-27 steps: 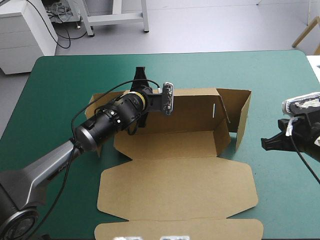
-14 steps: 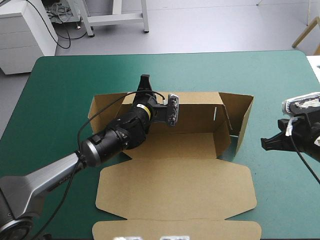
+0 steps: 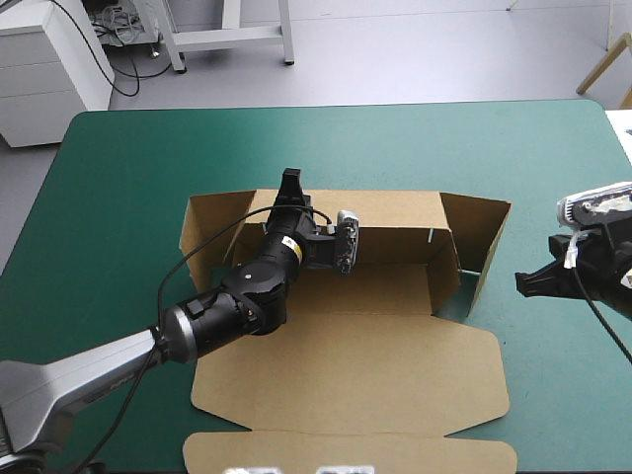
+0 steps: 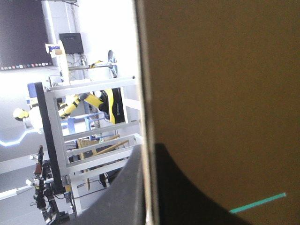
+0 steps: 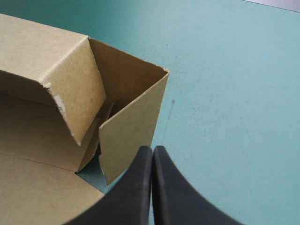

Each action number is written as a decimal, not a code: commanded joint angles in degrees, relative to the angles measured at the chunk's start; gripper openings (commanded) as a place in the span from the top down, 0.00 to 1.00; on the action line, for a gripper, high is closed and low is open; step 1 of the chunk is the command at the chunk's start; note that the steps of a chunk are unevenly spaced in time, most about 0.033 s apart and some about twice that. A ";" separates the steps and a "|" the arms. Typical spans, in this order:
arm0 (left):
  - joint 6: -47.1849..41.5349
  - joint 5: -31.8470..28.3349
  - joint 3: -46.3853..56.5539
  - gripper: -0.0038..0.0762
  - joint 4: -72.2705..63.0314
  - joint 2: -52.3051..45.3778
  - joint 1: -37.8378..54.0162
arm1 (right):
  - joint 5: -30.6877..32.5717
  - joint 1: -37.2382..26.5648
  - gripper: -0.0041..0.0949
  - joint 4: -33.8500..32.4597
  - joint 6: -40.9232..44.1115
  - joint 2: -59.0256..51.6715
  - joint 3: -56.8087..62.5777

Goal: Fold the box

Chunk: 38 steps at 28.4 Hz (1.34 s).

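Left pincer (image 3: pixel 289 186): clamped on top edge of back wall (image 3: pixel 395 209), near wall's left end; board pinched between fingers (image 4: pixel 187 197).
Box (image 3: pixel 375 286): mid-worktop (image 3: pixel 118 168), long axis left-right, back wall up, lid (image 3: pixel 346 375) flat toward near edge.
Right flap (image 3: pixel 486 252): standing, splayed outward.
Right pincer (image 5: pixel 152 157): fingers together, empty, just outside flap, not touching. Right arm nearer flap; likely next job is pushing it inward.

End effector: the right end effector (image 5: pixel 152 149), its two broad black fingers pressed together in one pointed arch with nothing between them.
Box: the brown cardboard box (image 5: pixel 47 61) has its corner walls raised; an upright flap (image 5: pixel 129 126) stands just ahead of the fingertips, contact unclear.
Damage: a pale tear (image 5: pixel 58 101) marks the slanted edge of the inner wall.
Desk: the teal-green desk cover (image 5: pixel 225 93) spreads beyond the corner.
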 commanded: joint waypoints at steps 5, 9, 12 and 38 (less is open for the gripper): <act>-10.41 -2.31 7.49 0.96 7.48 -5.43 -0.55 | -3.71 -0.21 0.98 3.70 0.28 -0.43 -1.44; -11.42 -0.85 7.72 0.96 7.34 -5.54 -0.55 | -6.85 -0.21 0.96 5.89 0.70 -0.43 -1.55; -11.57 -0.28 7.72 0.96 7.34 -5.54 -0.55 | -10.19 -0.21 0.85 6.04 0.70 -0.43 -1.74; -20.76 3.32 7.72 0.96 11.98 -5.54 -0.33 | -0.33 -0.21 0.23 9.66 1.39 23.03 -31.28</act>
